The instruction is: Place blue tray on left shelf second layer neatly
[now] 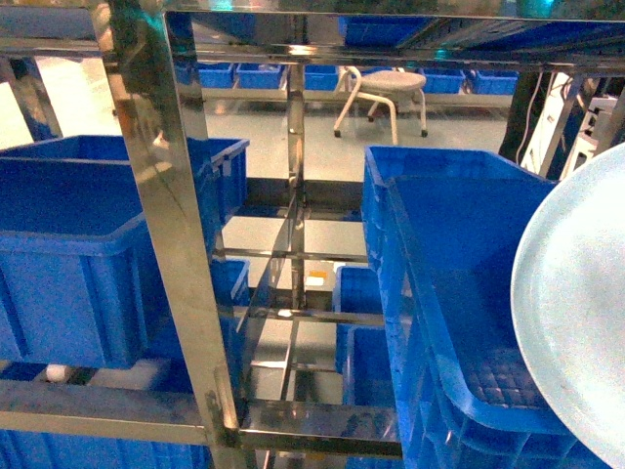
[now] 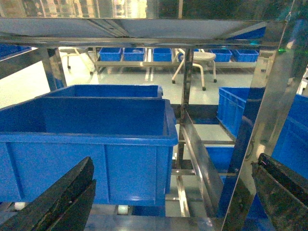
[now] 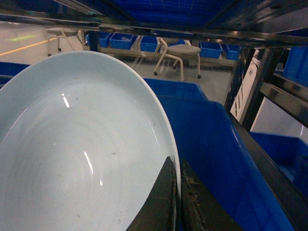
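Observation:
The blue tray (image 3: pixel 82 144) is a pale, glossy round dish held nearly on edge. My right gripper (image 3: pixel 177 169) is shut on its rim, one dark finger on each face. In the head view the tray (image 1: pixel 576 303) fills the right edge, over a deep blue crate (image 1: pixel 459 283). The shiny steel rack's upright post (image 1: pixel 161 195) stands left of centre, and the left shelf's tier (image 1: pixel 98 405) carries a blue crate (image 1: pixel 78 244). My left gripper (image 2: pixel 175 168) is open and holds nothing, in front of that tier's front rail (image 2: pixel 159 222) and its crate (image 2: pixel 91 144).
A second crate (image 2: pixel 106 90) sits behind the first on the left tier. A steel post (image 2: pixel 262 115) and a slanted rail (image 2: pixel 197 159) separate left and right bays. More crates fill the lower tiers (image 1: pixel 361 332). A white stool (image 1: pixel 386 93) stands on the floor beyond.

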Available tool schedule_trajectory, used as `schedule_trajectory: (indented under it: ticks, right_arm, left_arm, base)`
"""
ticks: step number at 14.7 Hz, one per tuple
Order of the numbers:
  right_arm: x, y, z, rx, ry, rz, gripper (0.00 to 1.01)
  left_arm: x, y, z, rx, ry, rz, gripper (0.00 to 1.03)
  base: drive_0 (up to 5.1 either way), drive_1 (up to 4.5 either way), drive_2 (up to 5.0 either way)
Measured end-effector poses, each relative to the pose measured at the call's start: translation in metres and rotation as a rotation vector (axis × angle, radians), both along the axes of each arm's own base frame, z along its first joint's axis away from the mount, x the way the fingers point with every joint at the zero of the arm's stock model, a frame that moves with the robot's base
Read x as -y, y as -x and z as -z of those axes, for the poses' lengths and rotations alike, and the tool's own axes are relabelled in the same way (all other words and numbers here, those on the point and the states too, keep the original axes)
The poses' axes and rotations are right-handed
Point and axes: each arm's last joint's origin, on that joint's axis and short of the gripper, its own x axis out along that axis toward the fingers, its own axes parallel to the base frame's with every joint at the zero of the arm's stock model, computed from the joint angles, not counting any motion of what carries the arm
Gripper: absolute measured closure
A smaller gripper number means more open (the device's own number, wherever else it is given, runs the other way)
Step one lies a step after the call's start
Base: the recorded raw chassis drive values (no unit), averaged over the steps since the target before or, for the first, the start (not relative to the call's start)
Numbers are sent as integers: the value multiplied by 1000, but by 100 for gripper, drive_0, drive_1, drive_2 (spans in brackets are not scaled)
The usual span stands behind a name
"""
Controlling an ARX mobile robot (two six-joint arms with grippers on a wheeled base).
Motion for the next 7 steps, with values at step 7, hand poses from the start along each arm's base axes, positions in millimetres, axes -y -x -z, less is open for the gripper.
schedule_trajectory:
  ticks: [7]
  right_arm:
    - [25,-33,7,-7,1,47,99]
  left_arm:
    - [0,0,0,0,0,0,5]
  base:
    - [0,0,0]
